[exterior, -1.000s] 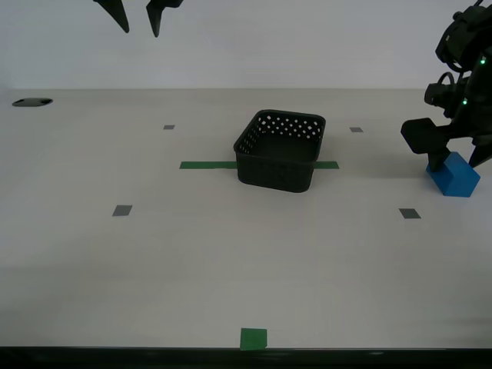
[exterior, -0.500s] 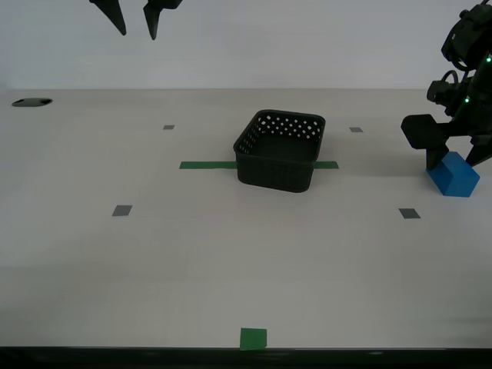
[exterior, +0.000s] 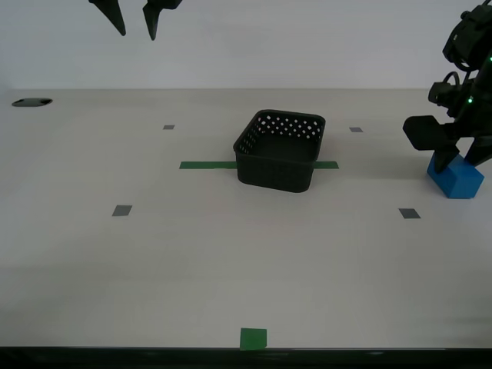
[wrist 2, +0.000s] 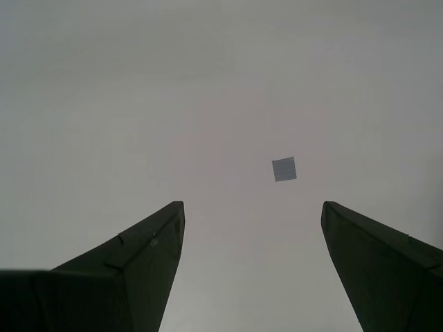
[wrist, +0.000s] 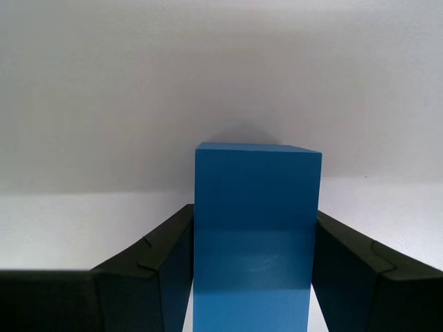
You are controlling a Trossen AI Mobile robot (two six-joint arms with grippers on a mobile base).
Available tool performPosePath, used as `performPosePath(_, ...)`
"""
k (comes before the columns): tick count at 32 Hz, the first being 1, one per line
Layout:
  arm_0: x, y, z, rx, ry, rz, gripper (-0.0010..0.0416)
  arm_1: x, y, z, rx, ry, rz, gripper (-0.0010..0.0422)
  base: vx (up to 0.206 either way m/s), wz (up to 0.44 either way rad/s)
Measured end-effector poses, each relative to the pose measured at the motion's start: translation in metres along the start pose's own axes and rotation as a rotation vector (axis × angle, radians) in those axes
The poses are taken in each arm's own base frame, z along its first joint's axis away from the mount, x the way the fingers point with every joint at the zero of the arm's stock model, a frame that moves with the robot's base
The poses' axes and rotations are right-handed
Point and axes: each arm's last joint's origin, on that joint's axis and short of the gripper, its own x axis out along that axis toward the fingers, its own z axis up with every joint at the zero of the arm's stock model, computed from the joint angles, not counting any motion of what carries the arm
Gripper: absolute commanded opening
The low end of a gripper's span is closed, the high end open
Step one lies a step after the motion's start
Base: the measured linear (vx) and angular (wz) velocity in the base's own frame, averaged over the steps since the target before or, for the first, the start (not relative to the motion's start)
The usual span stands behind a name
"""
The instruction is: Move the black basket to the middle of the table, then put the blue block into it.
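The black basket (exterior: 278,150) stands upright near the middle of the table (exterior: 231,254), over the green tape strip. The blue block (exterior: 461,183) rests at the exterior view's far right edge. My first gripper (exterior: 452,165) is down on it. In the first wrist view its fingers (wrist: 166,256) press both sides of the blue block (wrist: 257,180), so my first gripper (wrist: 255,221) is shut on it. My second gripper (exterior: 134,31) hangs open and empty high at the exterior view's upper left. In the second wrist view my second gripper (wrist 2: 252,204) shows only bare table between its fingers.
A green tape strip (exterior: 206,164) runs behind the basket and a green square (exterior: 253,338) sits at the front edge. Small grey squares (exterior: 122,210) (exterior: 410,213) dot the table, and one shows in the second wrist view (wrist 2: 284,169). A dark hole (exterior: 32,101) is at the far left.
My first gripper and the blue block have shifted slightly toward the exterior view's right. The basket and my second gripper have not moved.
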Motion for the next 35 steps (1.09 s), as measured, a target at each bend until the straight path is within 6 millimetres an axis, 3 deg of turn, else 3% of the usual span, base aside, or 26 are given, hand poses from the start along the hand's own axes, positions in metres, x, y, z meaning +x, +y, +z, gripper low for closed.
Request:
performPosePath(11, -0.081, 0.021, 0.043, -0.057, -0.180, 0.281, -0.0001, 0.000, 0.000, 0.000, -0.006, -0.003, 0.000, 0.0268, 0.000, 0.000)
performPosePath(15, -0.111, 0.057, 0.057, -0.166, -0.234, 0.323, -0.0001, 0.000, 0.000, 0.000, -0.015, -0.004, 0.000, 0.0267, 0.000, 0.000)
performPosePath(22, -0.141, 0.124, 0.056, -0.363, -0.337, 0.424, -0.0001, 0.000, 0.000, 0.000, -0.019, -0.004, 0.000, 0.0268, 0.000, 0.000)
performPosePath(27, -0.130, 0.156, 0.049, -0.452, -0.313, 0.528, -0.0001, 0.000, 0.000, 0.000, -0.023, -0.003, 0.000, 0.0268, 0.000, 0.000)
performPosePath(30, -0.100, 0.173, 0.050, -0.476, -0.266, 0.532, -0.0001, 0.000, -0.001, 0.000, -0.022, -0.003, -0.001, 0.0267, 0.000, 0.000)
performPosePath(33, -0.083, 0.183, 0.057, -0.484, -0.312, 0.542, 0.0001, 0.000, -0.002, 0.000, -0.020, 0.000, -0.001, 0.0268, 0.000, 0.000)
performPosePath(35, -0.082, 0.185, 0.058, -0.483, -0.329, 0.530, 0.0009, 0.000, -0.001, 0.000, -0.021, 0.000, 0.000, 0.0267, 0.000, 0.000)
